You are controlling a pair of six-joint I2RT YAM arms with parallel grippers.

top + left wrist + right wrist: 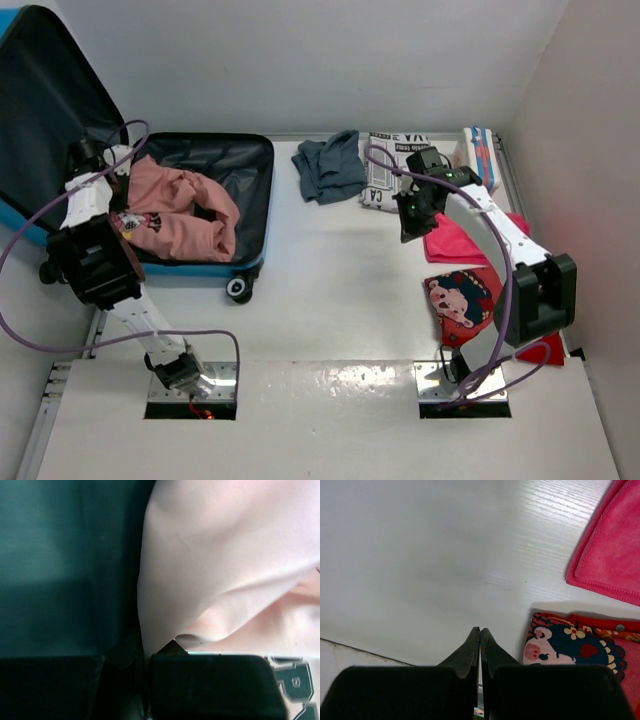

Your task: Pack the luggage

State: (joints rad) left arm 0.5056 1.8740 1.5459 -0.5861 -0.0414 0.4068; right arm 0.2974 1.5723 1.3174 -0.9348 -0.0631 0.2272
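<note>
The blue luggage (190,270) lies open at the left, its lid (50,90) propped up and its dark lining (60,555) showing. A pink garment (185,215) lies crumpled in the base. My left gripper (128,170) is at the luggage's left end, and in the left wrist view the gripper (142,652) is shut on a fold of the pink garment (225,555). My right gripper (408,215) hovers over bare table right of centre. In the right wrist view the gripper (480,632) is shut and empty.
A grey-blue garment (330,165), a newsprint-patterned cloth (385,175) and a white-and-blue striped box (480,155) lie at the back. A pink towel (455,245) and a red cartoon-print garment (462,300) lie under the right arm, also in the right wrist view: towel (610,555), garment (575,650).
</note>
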